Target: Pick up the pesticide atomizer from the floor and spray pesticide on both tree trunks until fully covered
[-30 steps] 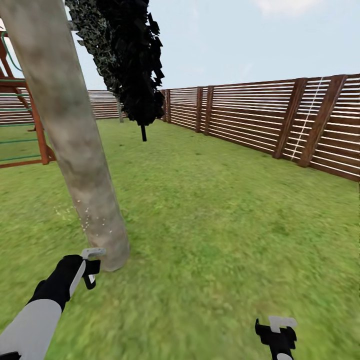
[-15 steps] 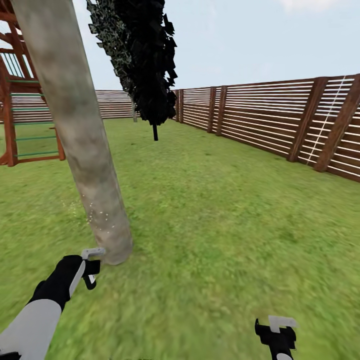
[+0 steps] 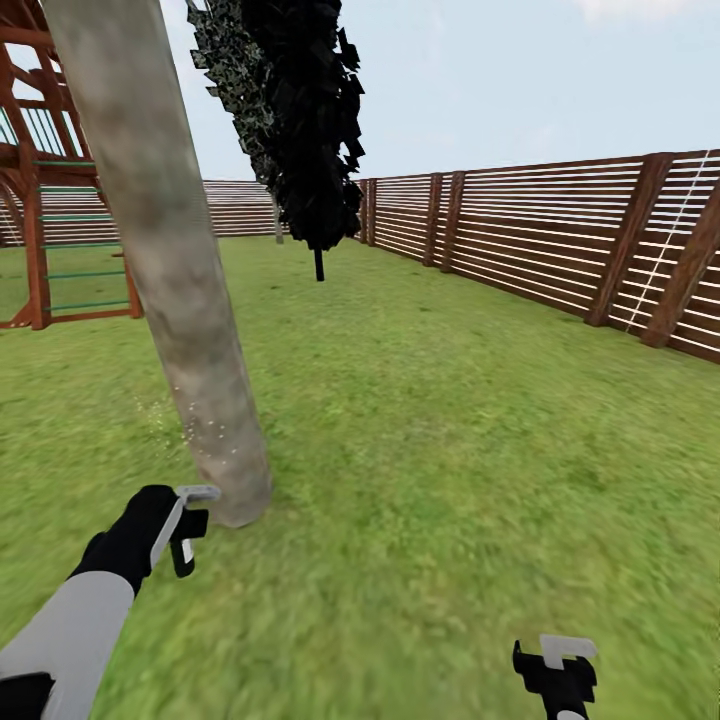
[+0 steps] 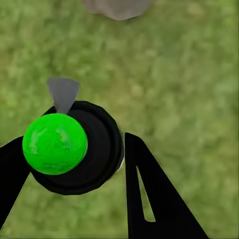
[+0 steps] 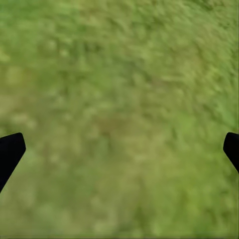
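Observation:
A thick grey-beige tree trunk (image 3: 180,300) leans up from the lawn at the left, with whitish pesticide specks (image 3: 207,430) low on it. My left gripper (image 3: 186,528) hangs just in front of the trunk's foot. It is shut on the pesticide atomizer (image 4: 87,159), a small black bottle with a round green top, seen in the left wrist view. That view also catches the trunk's base (image 4: 117,7) beyond the bottle. My right gripper (image 3: 556,672) is low at the right over bare grass, with its fingertips (image 5: 11,149) wide apart and open.
A black narrow cypress (image 3: 300,130) stands behind the trunk. A brown slat fence (image 3: 520,235) runs along the right and back. A wooden play frame (image 3: 40,250) stands at the far left. Open grass (image 3: 450,430) spreads to the right.
The whole picture has slid rightward, so the camera has turned. The left gripper sits slightly higher and nearer the trunk's foot. The right gripper has held its place.

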You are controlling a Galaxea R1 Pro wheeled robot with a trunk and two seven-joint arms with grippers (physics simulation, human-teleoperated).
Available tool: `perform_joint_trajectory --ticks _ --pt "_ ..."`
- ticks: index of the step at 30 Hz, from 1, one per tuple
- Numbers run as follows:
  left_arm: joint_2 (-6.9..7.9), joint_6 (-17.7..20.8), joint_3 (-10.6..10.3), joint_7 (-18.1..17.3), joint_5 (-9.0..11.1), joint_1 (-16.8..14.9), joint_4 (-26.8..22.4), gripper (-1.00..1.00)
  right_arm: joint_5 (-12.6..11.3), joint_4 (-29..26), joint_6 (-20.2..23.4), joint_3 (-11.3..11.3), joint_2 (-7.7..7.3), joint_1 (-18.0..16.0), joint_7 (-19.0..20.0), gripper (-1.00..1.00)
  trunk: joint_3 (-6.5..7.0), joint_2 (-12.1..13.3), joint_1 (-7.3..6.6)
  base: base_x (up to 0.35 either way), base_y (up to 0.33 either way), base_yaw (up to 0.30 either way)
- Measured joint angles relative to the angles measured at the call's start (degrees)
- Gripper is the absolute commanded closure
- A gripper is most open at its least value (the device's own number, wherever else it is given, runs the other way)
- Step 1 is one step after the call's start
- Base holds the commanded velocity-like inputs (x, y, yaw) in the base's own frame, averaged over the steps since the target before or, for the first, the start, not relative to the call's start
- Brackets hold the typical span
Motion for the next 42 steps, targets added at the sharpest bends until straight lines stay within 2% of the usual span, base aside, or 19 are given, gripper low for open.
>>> perform_joint_trajectory --ticks 13,15,17,23,27,31,34,38,42 --pt "-0.06 -0.3 -0.3 0.2 0.4 0.0 -0.2 1.0 0.0 0.0 0.0 0.1 0.19 0.0 0.0 -1.0 0.0 0.0 0.0 0.047 -0.259 0.0" --pt "-0.41 -0.3 -0.2 0.2 0.6 0.1 -1.4 1.0 0.0 0.1 0.0 0.1 0.23 0.0 0.0 -1.0 0.0 0.0 0.0 0.0 -0.274 0.089" --pt "-0.92 -0.3 -0.2 0.3 0.4 0.3 -3.3 1.0 0.0 0.1 0.0 0.1 0.28 0.0 0.0 -1.0 0.0 0.0 0.0 0.0 -0.274 0.21" --pt "-1.12 -0.2 -0.2 0.2 0.4 0.4 -5.1 1.0 0.0 0.1 0.0 0.1 0.29 0.0 0.0 -1.0 0.0 0.0 -0.01 0.029 -0.273 0.267" --pt "-1.13 -0.1 -0.2 0.2 0.4 0.2 -6.8 1.0 0.0 0.1 0.0 0.1 0.37 0.0 0.0 -1.0 0.0 0.0 -0.02 0.194 -0.217 0.276" --pt "-1.85 0.0 -0.3 0.2 0.4 -0.4 -7.1 1.0 0.0 0.0 0.0 0.1 0.35 0.0 0.0 -1.0 0.0 0.0 -0.03 0.247 -0.087 0.277" --pt "-1.87 0.2 -0.2 0.2 0.3 -1.3 -7.2 1.0 0.0 0.0 0.0 0.1 0.31 0.0 0.0 -1.0 0.0 0.0 0.0 0.047 -0.009 0.277" --pt "-1.82 0.7 0.0 0.2 0.0 -5.8 -7.6 1.0 0.0 0.0 0.0 0.0 0.29 0.0 0.0 -1.0 0.01 0.0 0.0 0.004 -0.001 0.276" --pt "-1.37 3.1 0.1 0.2 -0.1 -9.9 -7.7 1.0 0.0 0.0 0.0 0.0 0.28 0.0 -0.1 -1.0 0.0 0.0 0.0 0.0 0.0 0.235"
